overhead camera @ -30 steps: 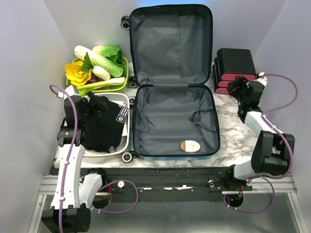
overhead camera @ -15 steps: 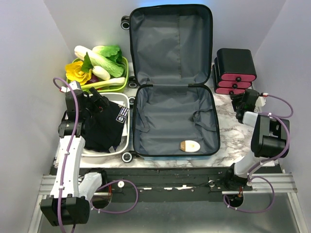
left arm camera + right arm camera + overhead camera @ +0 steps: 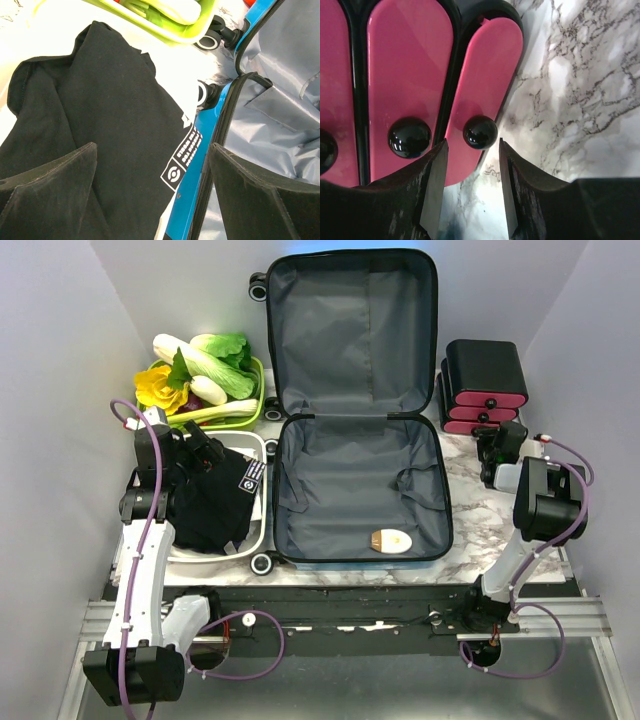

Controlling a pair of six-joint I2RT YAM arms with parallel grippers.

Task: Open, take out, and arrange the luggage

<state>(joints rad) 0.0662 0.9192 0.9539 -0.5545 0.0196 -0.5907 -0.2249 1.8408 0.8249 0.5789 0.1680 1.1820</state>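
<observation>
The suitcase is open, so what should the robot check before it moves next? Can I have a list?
1. Suitcase lid fully open: ok.
2. Suitcase emptied: not ok, a small oval item lies inside.
3. Left end effector open: ok, above the black garment.
4. Black garment on the white tray: ok.
5. Right end effector clear of the drawer knob: ok, gaps on both sides.

Light: bright, even, from above.
Shadow: soft folds inside suitcase (image 3: 350, 475).
Glare: sheen on pink drawers (image 3: 405, 65); table (image 3: 580, 75) washed pale.
Focus: wrist views soft at lower edge.
</observation>
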